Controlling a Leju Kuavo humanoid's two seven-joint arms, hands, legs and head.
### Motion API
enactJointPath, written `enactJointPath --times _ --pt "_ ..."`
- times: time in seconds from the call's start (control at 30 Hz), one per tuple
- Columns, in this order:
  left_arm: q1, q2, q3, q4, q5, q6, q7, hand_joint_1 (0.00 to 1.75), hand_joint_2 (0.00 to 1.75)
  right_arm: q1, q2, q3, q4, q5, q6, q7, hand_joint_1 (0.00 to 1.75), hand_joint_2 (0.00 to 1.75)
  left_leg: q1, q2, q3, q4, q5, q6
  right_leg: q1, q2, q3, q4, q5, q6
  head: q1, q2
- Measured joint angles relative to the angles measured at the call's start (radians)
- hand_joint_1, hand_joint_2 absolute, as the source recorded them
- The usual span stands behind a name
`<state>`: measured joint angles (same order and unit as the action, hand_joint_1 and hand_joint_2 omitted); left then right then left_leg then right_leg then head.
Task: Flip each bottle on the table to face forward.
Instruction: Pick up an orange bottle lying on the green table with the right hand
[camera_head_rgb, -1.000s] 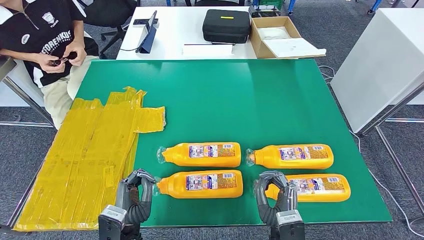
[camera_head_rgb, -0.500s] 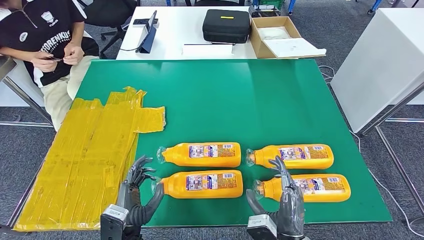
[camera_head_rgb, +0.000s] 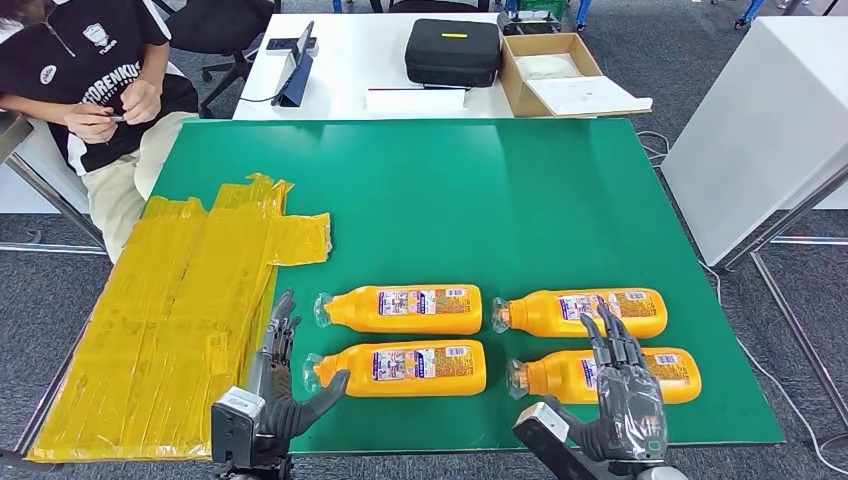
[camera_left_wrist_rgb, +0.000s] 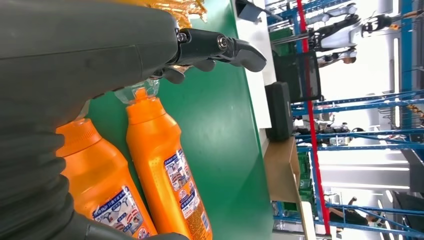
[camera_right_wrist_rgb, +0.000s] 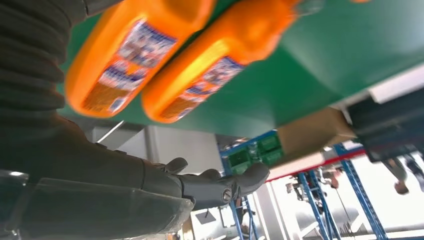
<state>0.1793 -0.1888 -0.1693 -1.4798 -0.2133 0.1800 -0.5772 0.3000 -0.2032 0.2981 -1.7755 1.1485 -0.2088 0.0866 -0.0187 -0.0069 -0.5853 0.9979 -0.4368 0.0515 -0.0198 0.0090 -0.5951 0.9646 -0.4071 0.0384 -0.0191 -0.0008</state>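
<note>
Bottles lay in two rows of two on the green bench (camera_head_rgb: 480, 190), all four on their sides with caps toward the robot's left. The left hand (camera_head_rgb: 285, 385) stood at the near edge with its fingers (camera_head_rgb: 283, 325) spread wide and holding nothing, the thumb reaching toward the cap of the near-left bottle (camera_head_rgb: 400, 368), just beside it; whether it touched could not be told. The far-left bottle (camera_head_rgb: 400, 309) lay just beyond those fingers, its cap close to their tips. In the left wrist view the same two bottles (camera_left_wrist_rgb: 167, 170) lay side by side under the outstretched dark fingers (camera_left_wrist_rgb: 220, 45).

The right hand (camera_head_rgb: 625, 395) hovered over the near-right bottle (camera_head_rgb: 560, 378), palm down, fingers (camera_head_rgb: 610, 335) fanned apart and empty, their tips reaching the near side of the far-right bottle (camera_head_rgb: 585, 312). Contact with either bottle could not be judged.

Just to the left of the left fingers, crumpled yellow sheeting (camera_head_rgb: 170, 320) covered the bench's left part. Far beyond both hands, a white table (camera_head_rgb: 340, 60) carried a black case (camera_head_rgb: 452, 50) and an open cardboard box (camera_head_rgb: 560, 75), and a seated person (camera_head_rgb: 90, 70) was at the far left corner.
</note>
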Motion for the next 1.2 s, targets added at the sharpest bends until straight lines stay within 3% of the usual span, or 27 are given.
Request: enactJointPath --times 0.2,0.5,1.2 --pt "-0.023 -0.002 0.002 0.037 0.020 -0.002 0.000 0.00 1.75 -0.009 -0.072 -0.032 0.029 0.062 0.061 0.030 0.00 1.75 0.000 0.000 0.000 0.000 0.000 0.001 0.000 0.000 0.000 0.000 0.000 0.000 0.000 0.000" --pt "-0.033 -0.003 0.021 0.072 0.047 -0.003 -0.004 0.00 1.75 -0.037 -0.189 -0.038 0.109 0.035 0.071 -0.004 0.00 1.75 0.000 0.000 0.000 0.000 -0.001 0.001 0.000 0.000 0.000 0.000 0.000 0.000 0.000 0.000" --pt "-0.063 -0.003 0.062 0.133 0.048 -0.033 -0.010 0.00 1.75 -0.061 -0.216 -0.040 0.190 0.045 0.068 -0.012 0.00 1.75 0.000 0.000 0.000 0.000 0.000 0.001 0.000 0.000 0.000 0.000 0.000 0.000 0.000 0.000"
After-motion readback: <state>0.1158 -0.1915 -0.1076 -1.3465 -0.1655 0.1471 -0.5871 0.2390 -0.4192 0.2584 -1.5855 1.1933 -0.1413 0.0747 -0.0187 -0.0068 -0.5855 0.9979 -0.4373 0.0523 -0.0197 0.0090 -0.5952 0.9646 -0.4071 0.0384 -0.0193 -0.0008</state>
